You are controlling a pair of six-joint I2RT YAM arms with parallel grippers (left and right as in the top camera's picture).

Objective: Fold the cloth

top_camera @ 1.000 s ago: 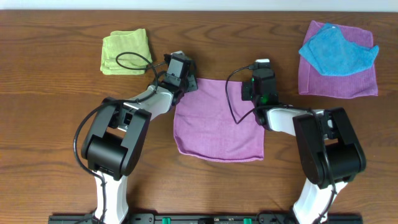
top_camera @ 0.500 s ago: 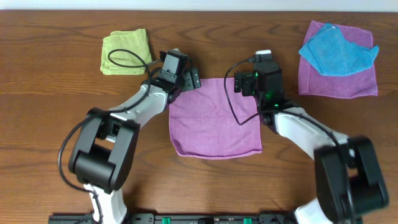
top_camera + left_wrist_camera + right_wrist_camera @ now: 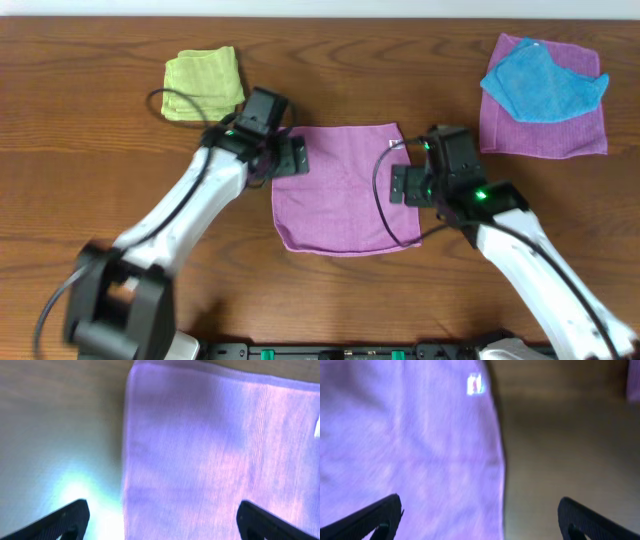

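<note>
Mauve-purple square microfibre cloth (image 3: 345, 195) lay flat at frame centre, left gripper (image 3: 288, 158) and right gripper (image 3: 402, 185) spread empty over its side edges; probably pre-fold, next needs corners pinched.

Noted plain mauve-purple, no print, on the cloth (image 3: 345, 195) at centre, with a small white tag (image 3: 475, 384) carrying a reddish mark; same fabric washed to pale violet under glare in both wrist views. Logged matching mauve-purple on the second cloth (image 3: 550, 138), bright sky blue on the blue cloth (image 3: 545, 80) atop it, pale lime on the green cloth (image 3: 203, 85). Recorded mid-brown wood grain with darker streaks across the table (image 3: 80, 180), white shells with black joints and black cables on left arm (image 3: 190, 205) and right arm (image 3: 530, 255), plus a green light (image 3: 480, 195) on the latter.
</note>
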